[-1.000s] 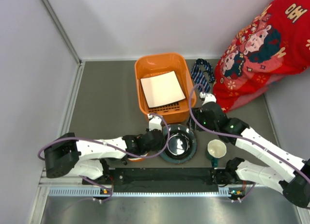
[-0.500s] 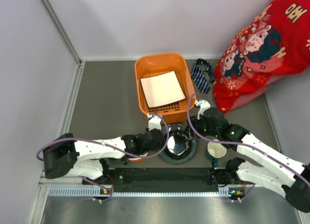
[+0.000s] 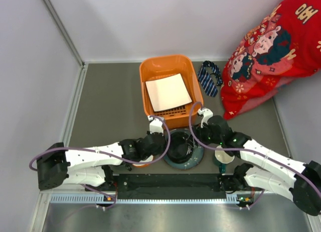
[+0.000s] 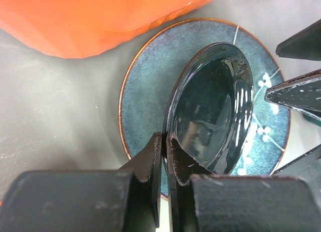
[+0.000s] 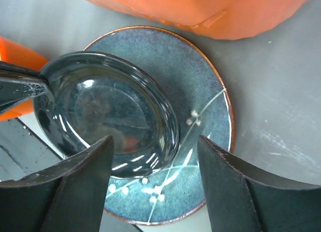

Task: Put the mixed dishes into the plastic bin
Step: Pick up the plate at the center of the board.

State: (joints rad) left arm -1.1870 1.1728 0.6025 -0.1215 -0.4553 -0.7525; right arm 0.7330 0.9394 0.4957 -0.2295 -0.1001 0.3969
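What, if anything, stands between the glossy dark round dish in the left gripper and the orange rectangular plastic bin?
Nothing visible does; only the orange bin's near wall must be cleared. The open right gripper hovers beside the dark dish, and a white square plate lies inside the bin.

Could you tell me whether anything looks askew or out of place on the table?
The dark glossy dish sits tilted on the blue plate, one rim pinched in the shut left gripper. A striped necktie lies beside the orange bin, odd among dishes.
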